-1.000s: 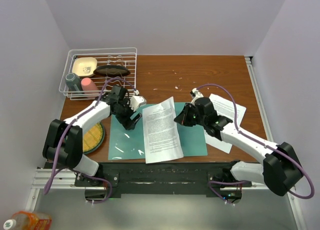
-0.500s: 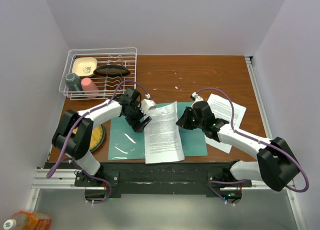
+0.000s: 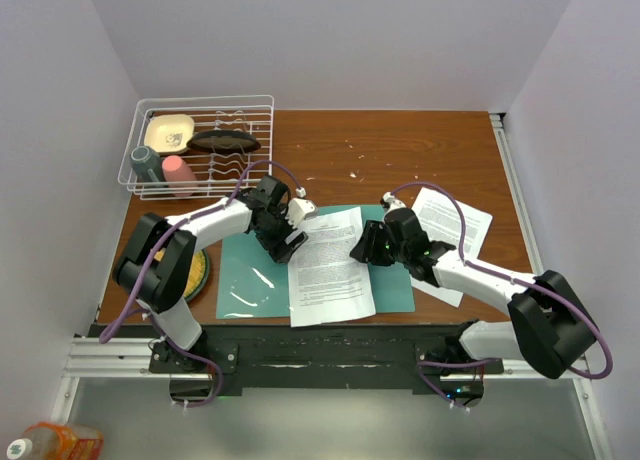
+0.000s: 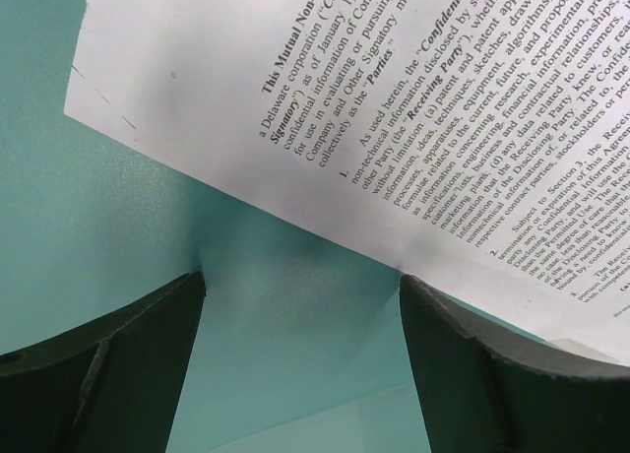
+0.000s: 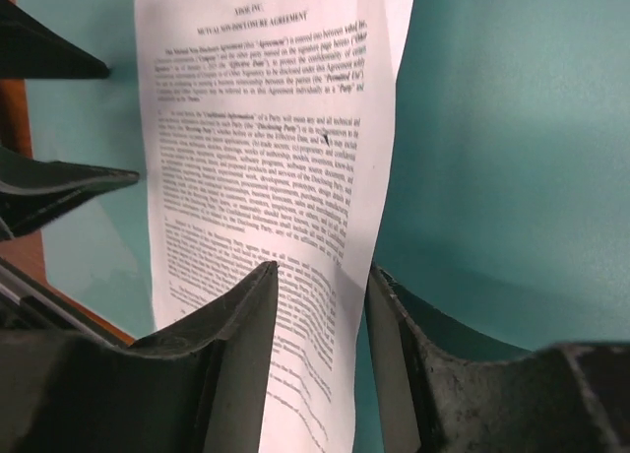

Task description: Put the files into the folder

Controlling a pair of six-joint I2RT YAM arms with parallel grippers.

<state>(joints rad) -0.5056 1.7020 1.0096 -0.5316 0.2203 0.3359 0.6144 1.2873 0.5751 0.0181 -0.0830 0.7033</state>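
While the teal folder (image 3: 245, 280) lies open and flat on the near part of the table (image 3: 400, 150), we see one printed sheet (image 3: 330, 270) resting across its middle. Our left gripper (image 3: 292, 244) stands spread wide at the sheet's far-left corner. Our right gripper (image 3: 362, 250) straddles its right edge, jaws slightly apart, pinching nothing. A second sheet (image 3: 455, 215) lies just right of the folder.
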